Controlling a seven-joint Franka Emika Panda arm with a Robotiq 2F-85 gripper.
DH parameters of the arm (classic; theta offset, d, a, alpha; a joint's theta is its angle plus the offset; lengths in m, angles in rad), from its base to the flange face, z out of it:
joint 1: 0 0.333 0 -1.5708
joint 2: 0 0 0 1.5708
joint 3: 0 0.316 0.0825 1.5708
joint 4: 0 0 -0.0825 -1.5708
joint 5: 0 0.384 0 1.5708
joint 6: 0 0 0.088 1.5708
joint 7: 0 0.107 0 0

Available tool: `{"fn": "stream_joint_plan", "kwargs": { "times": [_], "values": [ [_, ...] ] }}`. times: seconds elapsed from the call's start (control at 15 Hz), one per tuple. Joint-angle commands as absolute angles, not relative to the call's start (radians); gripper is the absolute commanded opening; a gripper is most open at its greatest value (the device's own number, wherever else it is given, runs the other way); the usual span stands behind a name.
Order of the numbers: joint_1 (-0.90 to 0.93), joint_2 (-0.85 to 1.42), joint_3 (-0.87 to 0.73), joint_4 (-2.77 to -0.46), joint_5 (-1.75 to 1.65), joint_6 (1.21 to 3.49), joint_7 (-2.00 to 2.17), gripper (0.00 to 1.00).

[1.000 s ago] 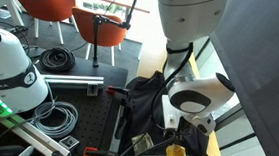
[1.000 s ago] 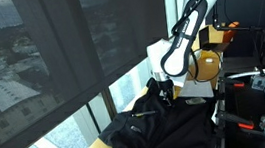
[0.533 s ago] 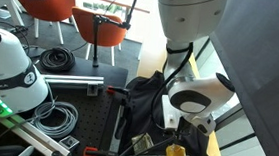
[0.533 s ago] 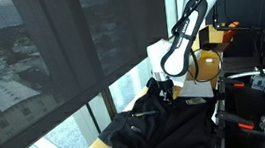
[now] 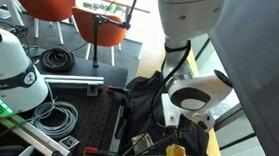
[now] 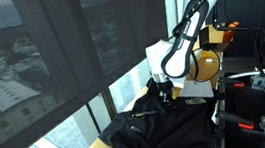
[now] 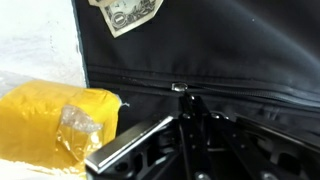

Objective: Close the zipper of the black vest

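Note:
The black vest (image 6: 159,131) lies crumpled on the table by the window; it also shows in an exterior view (image 5: 143,96). In the wrist view its zipper line (image 7: 240,88) runs left to right across the black fabric (image 7: 220,45). My gripper (image 7: 182,95) is shut, with its fingertips together on the small metal zipper pull (image 7: 179,88). In both exterior views the gripper (image 6: 161,89) (image 5: 168,118) points down into the vest, and its tips are hidden in the fabric.
A yellow soft object (image 7: 55,125) lies left of the vest, and a banknote-like paper (image 7: 128,14) lies on the fabric. Orange chairs (image 5: 55,6), cable coils (image 5: 56,56) and a white robot base (image 5: 4,72) stand around. The window (image 6: 31,65) is close beside the vest.
The arm has shifted very slightly; the gripper stays at the same place on the vest.

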State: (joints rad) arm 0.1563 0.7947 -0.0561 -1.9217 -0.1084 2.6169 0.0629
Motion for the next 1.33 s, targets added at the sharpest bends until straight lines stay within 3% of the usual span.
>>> {"fn": "stream_joint_plan", "kwargs": {
  "times": [0.0, 1.27],
  "values": [
    [0.210, 0.784, -0.074, -1.928, -0.152, 2.619, 0.110, 0.02],
    [0.349, 0.808, -0.084, -1.917, -0.243, 2.611, 0.188, 0.02]
  ]
}}
